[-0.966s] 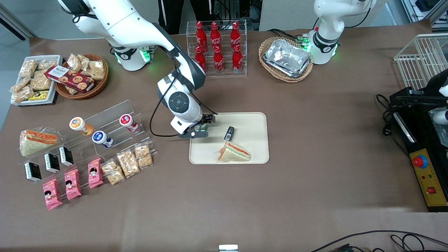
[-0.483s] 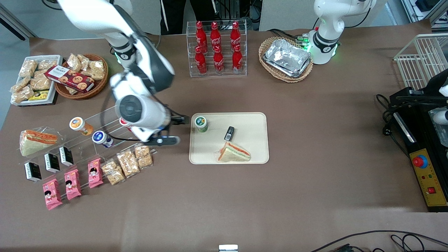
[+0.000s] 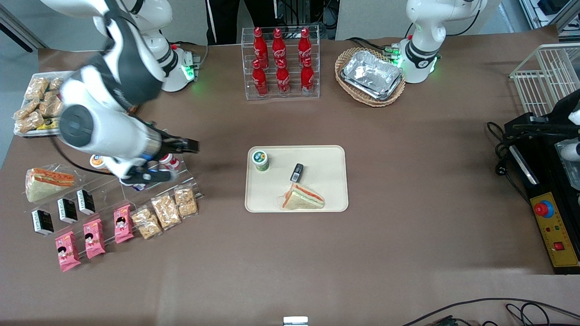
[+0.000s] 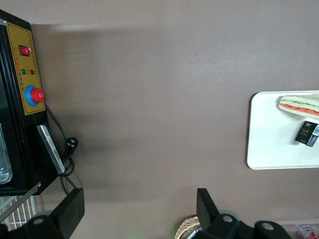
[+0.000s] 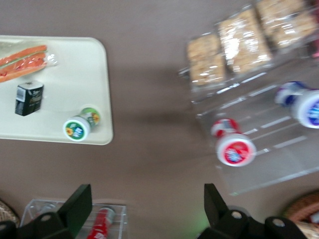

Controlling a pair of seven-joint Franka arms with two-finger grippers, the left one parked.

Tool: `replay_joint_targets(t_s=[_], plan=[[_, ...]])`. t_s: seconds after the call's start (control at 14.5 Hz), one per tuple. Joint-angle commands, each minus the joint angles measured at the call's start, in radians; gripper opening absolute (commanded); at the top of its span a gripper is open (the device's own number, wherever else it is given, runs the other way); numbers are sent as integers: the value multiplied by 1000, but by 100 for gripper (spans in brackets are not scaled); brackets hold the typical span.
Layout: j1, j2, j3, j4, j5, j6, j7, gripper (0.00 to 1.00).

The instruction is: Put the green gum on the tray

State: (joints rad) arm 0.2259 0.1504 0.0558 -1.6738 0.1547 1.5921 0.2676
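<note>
Your green gum stands upright in the tray's upper-left corner: light, rigid, probably slick; grip its sides. The gripper, centre-left, hangs empty, fingers spread wide.

The working arm is motion-smeared in the front view, and the end effector hangs above the clear stepped rack, at about nine o'clock from the tray; its fingers are apart. The arm covers most of the orange-lidded bottle and the blue-lidded bottle, and part of the red-lidded bottle. It also hides the cookie basket at eleven o'clock. In the right wrist view the snack packets and rack bottles are blurred, and the sandwich is cut by the edge. The print on the green gum lid is too small to read.
</note>
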Motion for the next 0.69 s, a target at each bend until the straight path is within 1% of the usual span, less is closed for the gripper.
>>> replay_joint_targets(t_s=[0.0,0.14,0.21,0.34,0.55,0.62], plan=[[-109,-92,2,34,-38,-104,-57,100],[-163,-95,2,116,-41,-219,-59,100],[-192,-95,2,144,-46,-245,-61,100],[-246,-95,1,164,-63,-251,-100,100],[-324,-97,1,186,-82,-256,-211,100],[-330,-95,2,210,-95,-256,-228,100]])
